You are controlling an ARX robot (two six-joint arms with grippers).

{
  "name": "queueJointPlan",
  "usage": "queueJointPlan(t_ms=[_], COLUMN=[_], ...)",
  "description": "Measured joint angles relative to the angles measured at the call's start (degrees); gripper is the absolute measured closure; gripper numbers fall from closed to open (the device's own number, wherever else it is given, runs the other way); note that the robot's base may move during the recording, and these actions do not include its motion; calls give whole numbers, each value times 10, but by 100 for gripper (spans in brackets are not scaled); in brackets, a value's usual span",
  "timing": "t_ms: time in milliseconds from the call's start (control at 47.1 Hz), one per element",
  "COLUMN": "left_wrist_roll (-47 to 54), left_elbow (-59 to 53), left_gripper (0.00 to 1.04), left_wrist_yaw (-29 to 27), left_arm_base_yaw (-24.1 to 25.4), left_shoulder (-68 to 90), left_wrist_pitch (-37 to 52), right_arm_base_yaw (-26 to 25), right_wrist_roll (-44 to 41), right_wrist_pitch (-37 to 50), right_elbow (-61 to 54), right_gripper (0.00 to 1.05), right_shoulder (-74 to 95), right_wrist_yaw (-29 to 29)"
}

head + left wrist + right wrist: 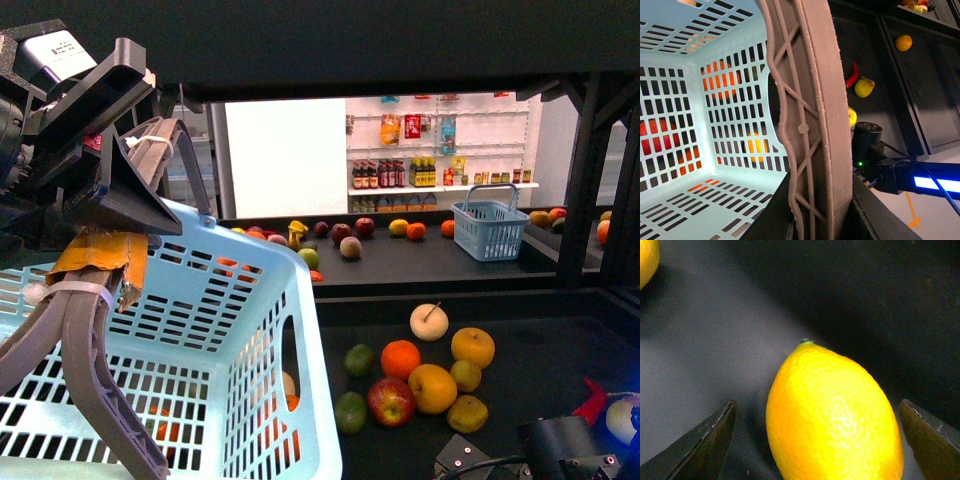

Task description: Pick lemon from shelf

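jaws of the right gripper (817, 407) stand wide, one each side of the lemon (832, 415), not touching, placed to close on it. the lemon lies on the shelf (710, 340). left gripper (130, 170) clamps the basket (300, 300), likely to receive it.

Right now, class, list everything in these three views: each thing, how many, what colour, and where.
shelf: one, black, two tray tiers.
lemon: one, yellow, on a black tray, close in the right wrist view.
large basket: one, light blue, near left.
small basket: one, blue, back tier.
loose fruit: about nine, mixed colours, near tier.
further fruit: a row, mixed colours, back tier.
chili: one, red, near tier.
bottles: several, wall shelves behind.
right pincer: one, dark, open around the lemon.
left pincer: one, grey, at the large basket; grip unclear.
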Motion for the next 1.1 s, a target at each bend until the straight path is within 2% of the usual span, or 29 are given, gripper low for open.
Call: queueJointPlan(t_ms=[318, 424, 488, 828, 976, 1104], left_wrist_roll=[0, 0, 0, 0, 0, 0], left_elbow=[0, 0, 0, 0, 0, 0], left_gripper=[87, 87, 87, 87, 87, 87], left_wrist_yaw=[0, 0, 0, 0, 0, -1], left_arm_base_yaw=[0, 0, 0, 0, 0, 0], left_shoulder=[0, 0, 0, 0, 0, 0], left_wrist_pitch=[0, 0, 0, 0, 0, 0], right_arm_base_yaw=[0, 0, 0, -16, -57, -86], right_wrist_roll=[-14, -10, -6, 41, 74, 114], right_wrist_pitch=[1, 3, 5, 43, 49, -10], right_elbow=[17, 23, 24, -34, -114, -163], right_gripper=[8, 28, 33, 33, 33, 33], right_shoulder=[26, 27, 27, -28, -167, -331], right_wrist_yaw=[2, 7, 9, 22, 26, 17])
